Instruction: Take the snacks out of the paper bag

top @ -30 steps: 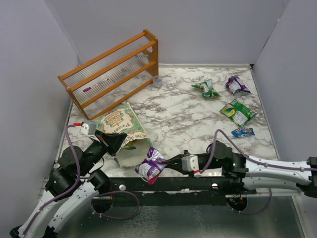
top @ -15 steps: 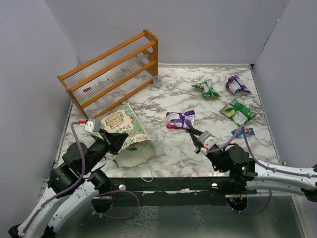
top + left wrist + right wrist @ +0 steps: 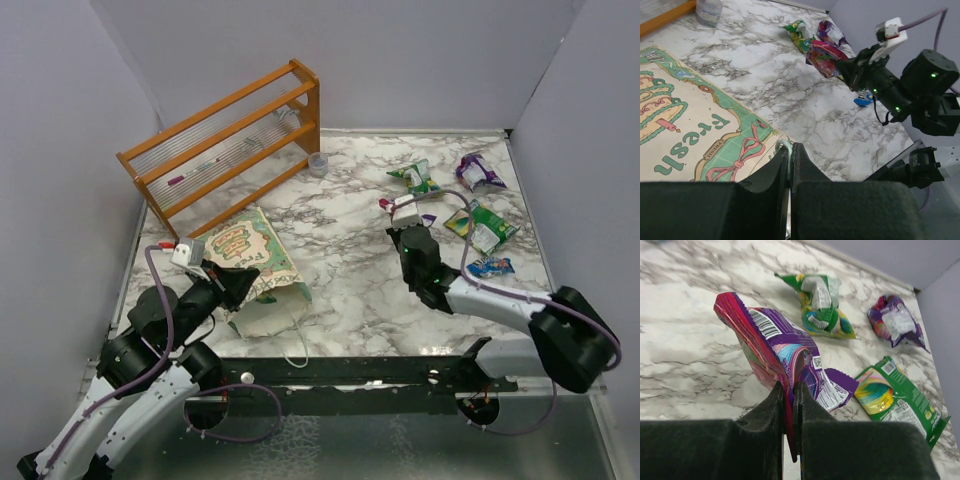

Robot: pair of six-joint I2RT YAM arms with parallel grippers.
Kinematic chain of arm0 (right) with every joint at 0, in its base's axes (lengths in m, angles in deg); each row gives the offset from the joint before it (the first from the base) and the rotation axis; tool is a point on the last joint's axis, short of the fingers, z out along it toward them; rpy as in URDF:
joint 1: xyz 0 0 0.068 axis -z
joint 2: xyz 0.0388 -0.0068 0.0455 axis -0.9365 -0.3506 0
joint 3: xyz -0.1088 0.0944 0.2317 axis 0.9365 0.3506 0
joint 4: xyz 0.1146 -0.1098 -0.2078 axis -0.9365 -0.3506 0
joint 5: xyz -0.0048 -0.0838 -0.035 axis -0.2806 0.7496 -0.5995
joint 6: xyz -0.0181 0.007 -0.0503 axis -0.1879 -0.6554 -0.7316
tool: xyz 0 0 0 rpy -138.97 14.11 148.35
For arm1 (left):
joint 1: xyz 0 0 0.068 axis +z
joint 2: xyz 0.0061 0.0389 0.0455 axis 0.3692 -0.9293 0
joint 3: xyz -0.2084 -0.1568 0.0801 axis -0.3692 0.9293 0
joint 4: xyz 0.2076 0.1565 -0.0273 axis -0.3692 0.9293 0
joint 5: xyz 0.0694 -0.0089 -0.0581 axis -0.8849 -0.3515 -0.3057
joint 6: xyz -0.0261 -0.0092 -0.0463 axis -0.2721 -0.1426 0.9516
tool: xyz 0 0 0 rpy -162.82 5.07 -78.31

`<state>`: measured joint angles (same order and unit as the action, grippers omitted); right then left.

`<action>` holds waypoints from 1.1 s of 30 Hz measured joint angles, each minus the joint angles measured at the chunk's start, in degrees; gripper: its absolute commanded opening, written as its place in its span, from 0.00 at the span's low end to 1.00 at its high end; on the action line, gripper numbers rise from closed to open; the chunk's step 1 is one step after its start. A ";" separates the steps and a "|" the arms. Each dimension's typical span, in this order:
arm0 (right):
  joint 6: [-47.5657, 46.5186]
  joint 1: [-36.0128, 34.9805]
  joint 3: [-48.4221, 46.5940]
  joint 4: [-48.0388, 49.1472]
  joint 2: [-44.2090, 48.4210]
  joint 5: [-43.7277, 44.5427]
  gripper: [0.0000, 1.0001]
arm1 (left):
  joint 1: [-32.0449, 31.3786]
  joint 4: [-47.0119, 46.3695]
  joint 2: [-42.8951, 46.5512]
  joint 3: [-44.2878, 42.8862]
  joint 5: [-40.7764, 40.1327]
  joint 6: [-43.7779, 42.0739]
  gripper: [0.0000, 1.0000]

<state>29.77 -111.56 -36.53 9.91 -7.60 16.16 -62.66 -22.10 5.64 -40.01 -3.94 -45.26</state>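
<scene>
Purple packet [image 3: 785, 360] hangs clenched in the right fingers [image 3: 865, 450] above the worktop's [image 3: 340, 250] far-right part, beside four packets [image 3: 480, 225] already out. At the near-left corner the left fingers [image 3: 850, 210] pinch the bag [image 3: 245, 250]; whether more remain inside is hidden.

The paper bag [image 3: 700, 125] bears the green word "Fresh", upside down in the left wrist view, just left of the left gripper [image 3: 790, 152]. The purple packet [image 3: 790, 352] pinched in the right gripper [image 3: 790, 390] shows a barcode and a QR code above the gripper; its small print is illegible.
</scene>
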 measured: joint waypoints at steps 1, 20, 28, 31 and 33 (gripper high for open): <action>0.09 1.11 -0.52 0.70 -3.28 0.39 0.01 | 0.00 0.00 -0.20 0.00 0.02 0.00 0.00; 5.92 12.79 -6.80 -0.26 -19.93 1.53 0.77 | 0.00 -0.02 0.98 0.00 0.26 -0.02 0.00; 14.29 12.79 -0.94 -6.10 7.41 -13.09 0.99 | 0.00 -0.02 0.92 0.00 0.22 -0.04 0.00; 18.40 12.90 -0.52 -6.25 16.28 -22.88 0.99 | 0.00 0.00 0.92 0.00 0.22 -0.04 0.00; 21.09 12.90 0.55 -5.90 20.70 -30.47 0.99 | 0.00 0.00 0.92 0.00 0.20 -0.04 0.00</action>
<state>50.86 -98.67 -35.99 4.01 13.10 -14.31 -62.66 -22.10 6.55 -40.01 -3.75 -45.30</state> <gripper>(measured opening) 0.993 0.028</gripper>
